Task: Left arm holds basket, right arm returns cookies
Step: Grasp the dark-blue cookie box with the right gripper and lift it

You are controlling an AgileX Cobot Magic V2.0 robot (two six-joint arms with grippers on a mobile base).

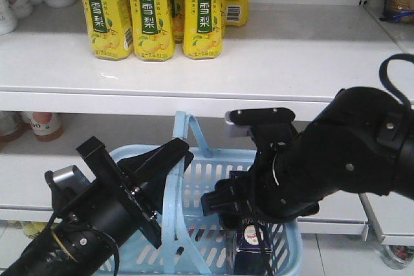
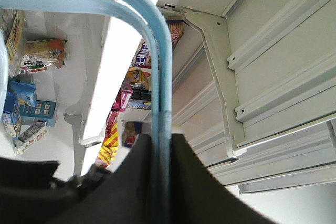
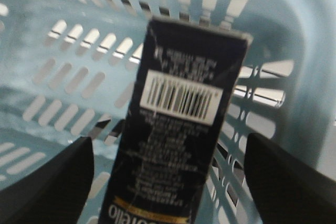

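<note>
Left claw [image 2: 159, 145]: clamped on the two hoop handles [image 2: 164, 51], which run together between its jaws. That is how you hold the basket [image 1: 292, 234].
Right claw [image 3: 168, 148]: apart and lowered inside the basket, with one finger [image 3: 58, 182] on each side of the cookies [image 3: 181, 129]. A gap shows on both sides, so you are gripping nothing.
Cookies: inside the basket, straight ahead of your right claw and between its fingers. The barcode face is turned toward the wrist camera.
Long axis: it runs away from the claw along its line of reach and tips a little to the claw's right. Closing would squeeze across the narrow width.
Nearer arm: the right; the left is busy with the handles.
Count: one cookie box, one basket, two handles. Three yellow bottles [image 1: 153, 11] stand in the front row, with more partly hidden behind.
Shelf [image 1: 278, 56]: above and beyond the right claw; judged the likely return spot once you close and lift.
</note>
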